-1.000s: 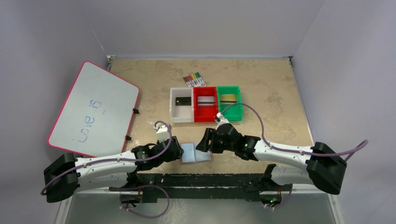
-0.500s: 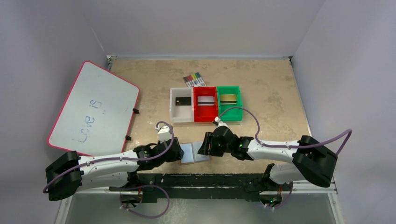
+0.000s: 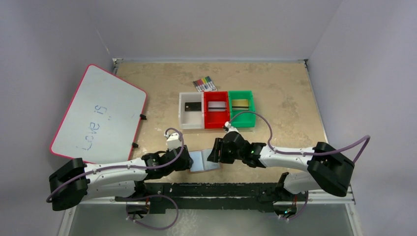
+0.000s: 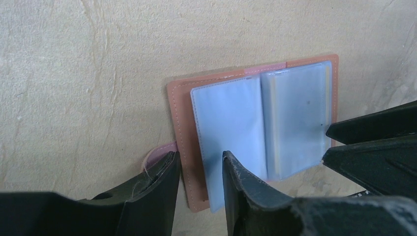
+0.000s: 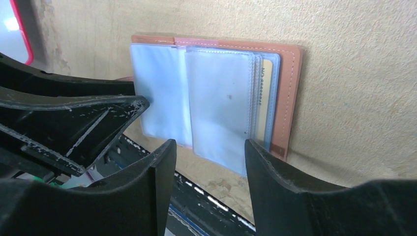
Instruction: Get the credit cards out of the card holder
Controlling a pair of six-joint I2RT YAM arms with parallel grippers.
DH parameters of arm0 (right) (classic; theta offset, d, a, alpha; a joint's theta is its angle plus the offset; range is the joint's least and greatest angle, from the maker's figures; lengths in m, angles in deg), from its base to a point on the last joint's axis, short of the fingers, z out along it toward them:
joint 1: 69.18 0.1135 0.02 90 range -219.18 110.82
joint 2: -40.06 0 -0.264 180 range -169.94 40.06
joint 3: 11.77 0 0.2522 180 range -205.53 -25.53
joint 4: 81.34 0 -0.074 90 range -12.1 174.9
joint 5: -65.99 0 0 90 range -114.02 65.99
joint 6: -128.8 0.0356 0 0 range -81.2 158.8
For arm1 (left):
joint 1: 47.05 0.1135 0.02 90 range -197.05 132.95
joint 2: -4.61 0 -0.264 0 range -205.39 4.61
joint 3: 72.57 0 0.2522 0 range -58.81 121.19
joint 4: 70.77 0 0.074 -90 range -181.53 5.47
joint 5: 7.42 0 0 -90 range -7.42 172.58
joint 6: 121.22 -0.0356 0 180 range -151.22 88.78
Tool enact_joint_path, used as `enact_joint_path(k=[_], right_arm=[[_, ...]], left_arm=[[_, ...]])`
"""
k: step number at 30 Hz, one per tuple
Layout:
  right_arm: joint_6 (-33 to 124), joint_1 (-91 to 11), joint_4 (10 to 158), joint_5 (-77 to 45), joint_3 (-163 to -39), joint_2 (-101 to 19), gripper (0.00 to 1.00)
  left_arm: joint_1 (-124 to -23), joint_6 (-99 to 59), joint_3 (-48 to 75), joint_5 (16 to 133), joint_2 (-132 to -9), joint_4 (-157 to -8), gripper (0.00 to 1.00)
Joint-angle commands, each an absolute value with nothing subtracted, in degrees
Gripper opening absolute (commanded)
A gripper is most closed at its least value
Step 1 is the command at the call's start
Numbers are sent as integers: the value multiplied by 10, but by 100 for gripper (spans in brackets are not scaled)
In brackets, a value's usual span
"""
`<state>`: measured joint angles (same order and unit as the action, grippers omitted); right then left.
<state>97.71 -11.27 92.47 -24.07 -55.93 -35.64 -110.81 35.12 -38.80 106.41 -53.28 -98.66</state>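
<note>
Table [image 3: 285, 98]: holder [image 3: 202, 161], bins [image 3: 217, 109], whiteboard [image 3: 98, 115], maybe markers [image 3: 204, 83]

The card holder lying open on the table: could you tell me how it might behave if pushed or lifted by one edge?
The card holder is thin and flat, so it would probably slide rather than tip. Its clear pockets fan loose, so they look floppy. The card inside likely stiffens that side.

White arms [image 3: 115, 172]; black joints [image 3: 160, 161]; purple cables [image 3: 251, 113]
</note>
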Motion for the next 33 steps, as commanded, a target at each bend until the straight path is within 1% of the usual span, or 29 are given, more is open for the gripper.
enact_joint_path(k=[1, 7, 12, 19, 28, 33], right_arm=[[972, -112, 924, -242, -581, -369, 57], [974, -111, 903, -258, -586, -374, 58], [964, -110, 944, -222, -584, -388, 55], [962, -111, 993, -193, -593, -408, 54], [956, -111, 1013, -179, -614, -451, 55], [952, -110, 999, -189, -617, -438, 55]], left_arm=[[-1109, 340, -375, 1060, -534, -968, 36], [-1109, 342, -376, 1062, -528, -972, 35], [-1109, 340, -376, 1059, -531, -965, 33], [-1109, 337, -376, 1045, -545, -945, 30], [-1109, 339, -378, 1046, -540, -947, 30], [-1109, 343, -377, 1060, -526, -962, 29]])
